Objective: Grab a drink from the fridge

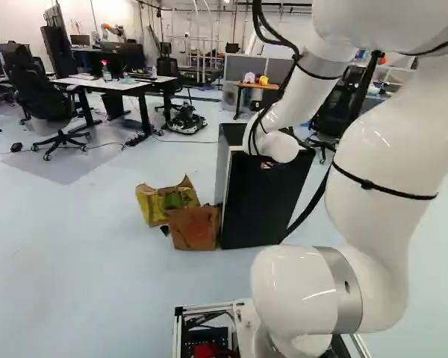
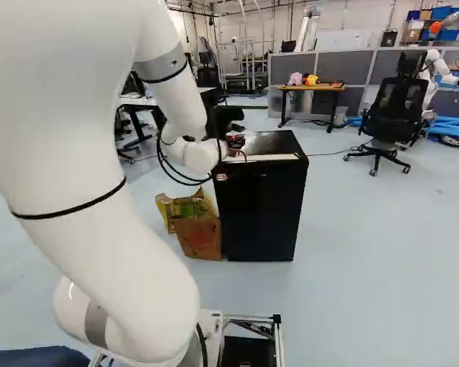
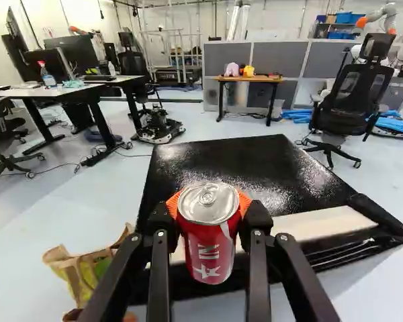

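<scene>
In the right base view my gripper point(image 2: 236, 142) is small and partly hidden by the white wrist, near the fridge's top. The wrist view shows the gripper point(image 3: 209, 225) shut on a red can point(image 3: 209, 235), its orange pads pressed to both sides. The can is upright, with its silver lid and closed tab showing. Beyond and below it lies the glossy black top of the fridge point(image 3: 235, 168), with a pale strip along its front edge. The black fridge point(image 2: 262, 206) stands on the floor ahead, its door apparently closed in the right base view.
Paper bags point(image 1: 194, 227) stand against the fridge's side. Farther off are a white-topped desk point(image 1: 112, 83), office chairs point(image 2: 398, 111), a small wooden table point(image 2: 312, 87) and grey partitions point(image 2: 344, 67). Another robot point(image 2: 440, 69) stands at the far right of the right base view.
</scene>
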